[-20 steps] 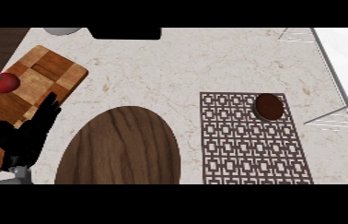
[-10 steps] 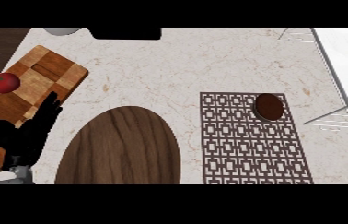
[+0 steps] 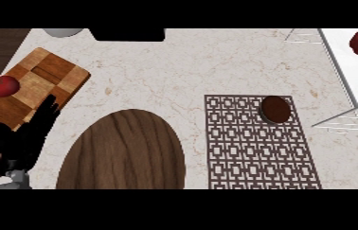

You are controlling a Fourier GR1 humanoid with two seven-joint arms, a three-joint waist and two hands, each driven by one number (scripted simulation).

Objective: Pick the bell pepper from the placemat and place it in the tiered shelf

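Bell pepper, red, is at the tiered shelf at the upper right edge of the view, toward the right side of the table.

Head view: the only hand showing is the left hand, far at the left edge beside the wooden cutting board, fingers straight and pointing up, holding nothing, resting. The pepper lies well apart from it, to its right, across the oval wooden board. The right hand is out of sight. The wire tiered shelf stands under the pepper, at the right edge. Judged from this, the right arm's side is nearer, and the pepper has already been carried to the shelf.
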